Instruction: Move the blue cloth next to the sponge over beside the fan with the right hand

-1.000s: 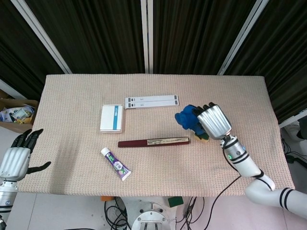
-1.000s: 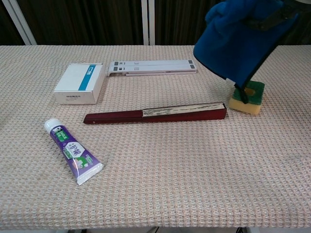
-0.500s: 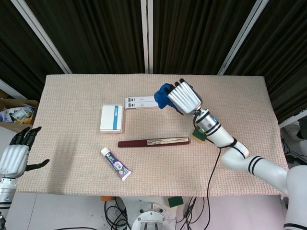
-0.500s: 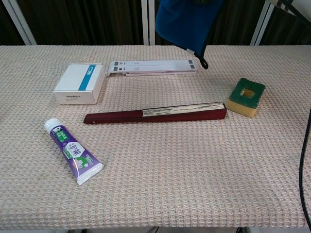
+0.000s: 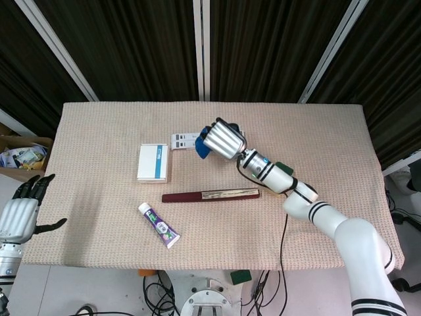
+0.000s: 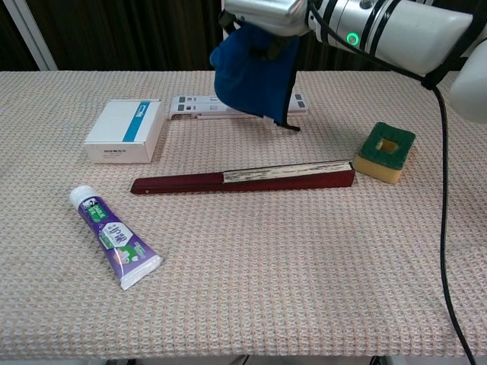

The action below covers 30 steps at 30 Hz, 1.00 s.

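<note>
Fingers (image 6: pixel 262 42) grip blue cloth (image 6: pixel 251 72), hanging vertically.

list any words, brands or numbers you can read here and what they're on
No text can be read.
Purple and white toothpaste tube: has print and a green band, too small and blurred to read.
White cardboard box with a blue stripe: a line of small dark print on its front side, unreadable.
Long white folding stand: no readable markings.
Dark red folded fan: none visible.
</note>
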Each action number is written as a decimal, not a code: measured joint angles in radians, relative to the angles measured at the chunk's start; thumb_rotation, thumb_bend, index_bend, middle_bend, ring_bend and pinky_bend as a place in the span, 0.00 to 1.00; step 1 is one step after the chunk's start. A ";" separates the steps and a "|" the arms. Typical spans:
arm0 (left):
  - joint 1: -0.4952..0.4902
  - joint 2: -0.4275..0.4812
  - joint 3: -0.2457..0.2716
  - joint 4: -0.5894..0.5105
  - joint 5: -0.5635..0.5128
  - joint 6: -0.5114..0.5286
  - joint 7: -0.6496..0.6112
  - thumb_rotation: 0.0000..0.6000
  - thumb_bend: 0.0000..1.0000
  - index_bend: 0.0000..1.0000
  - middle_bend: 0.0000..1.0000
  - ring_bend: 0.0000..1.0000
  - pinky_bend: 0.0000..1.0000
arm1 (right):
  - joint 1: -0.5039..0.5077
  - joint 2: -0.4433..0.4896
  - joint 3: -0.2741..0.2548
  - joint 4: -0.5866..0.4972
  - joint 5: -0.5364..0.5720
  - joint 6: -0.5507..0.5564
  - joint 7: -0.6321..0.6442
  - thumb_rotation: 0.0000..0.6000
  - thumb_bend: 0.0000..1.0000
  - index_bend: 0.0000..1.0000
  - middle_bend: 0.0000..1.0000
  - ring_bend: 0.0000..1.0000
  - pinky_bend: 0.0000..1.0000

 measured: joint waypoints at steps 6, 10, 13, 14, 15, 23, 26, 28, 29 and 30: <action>0.005 -0.004 0.004 0.008 0.005 0.008 -0.007 0.89 0.04 0.09 0.15 0.07 0.16 | -0.015 -0.025 -0.089 0.019 -0.044 0.028 0.049 1.00 0.42 0.94 0.85 0.69 0.75; 0.006 -0.004 0.003 0.007 0.005 0.011 -0.007 0.90 0.04 0.09 0.15 0.07 0.16 | -0.025 -0.031 -0.121 0.012 -0.053 0.035 0.083 1.00 0.40 0.94 0.85 0.69 0.75; 0.005 -0.007 0.004 0.007 0.005 0.007 -0.007 0.90 0.04 0.09 0.15 0.07 0.16 | -0.031 -0.034 -0.126 0.000 -0.038 0.014 0.099 1.00 0.39 0.93 0.85 0.69 0.75; 0.004 -0.007 0.005 0.007 0.005 0.005 -0.006 0.90 0.04 0.09 0.15 0.07 0.16 | -0.033 -0.035 -0.129 -0.005 -0.031 0.001 0.103 1.00 0.38 0.92 0.85 0.69 0.74; 0.004 -0.008 0.006 0.008 0.005 0.004 -0.006 0.90 0.04 0.09 0.15 0.07 0.16 | -0.034 -0.036 -0.130 -0.008 -0.024 -0.010 0.106 1.00 0.38 0.91 0.85 0.69 0.73; 0.006 -0.006 0.005 0.009 0.000 0.004 -0.005 0.89 0.04 0.09 0.15 0.07 0.16 | -0.038 -0.030 -0.127 -0.049 0.038 -0.120 0.090 1.00 0.02 0.22 0.31 0.13 0.19; 0.006 -0.008 0.006 0.009 0.000 0.004 -0.004 0.89 0.04 0.09 0.15 0.07 0.16 | -0.033 -0.012 -0.110 -0.102 0.086 -0.192 0.066 1.00 0.00 0.02 0.14 0.00 0.05; 0.007 -0.009 0.007 0.009 0.000 0.004 -0.004 0.89 0.04 0.09 0.15 0.07 0.16 | -0.031 -0.002 -0.092 -0.134 0.123 -0.223 0.043 1.00 0.00 0.00 0.07 0.00 0.01; 0.007 -0.009 0.007 0.009 0.001 0.004 -0.004 0.90 0.04 0.09 0.15 0.07 0.16 | -0.030 0.005 -0.079 -0.155 0.148 -0.239 0.028 1.00 0.00 0.00 0.04 0.00 0.00; 0.008 -0.009 0.007 0.009 0.001 0.005 -0.004 0.90 0.04 0.09 0.15 0.07 0.16 | -0.030 0.011 -0.068 -0.171 0.165 -0.248 0.019 1.00 0.00 0.00 0.02 0.00 0.00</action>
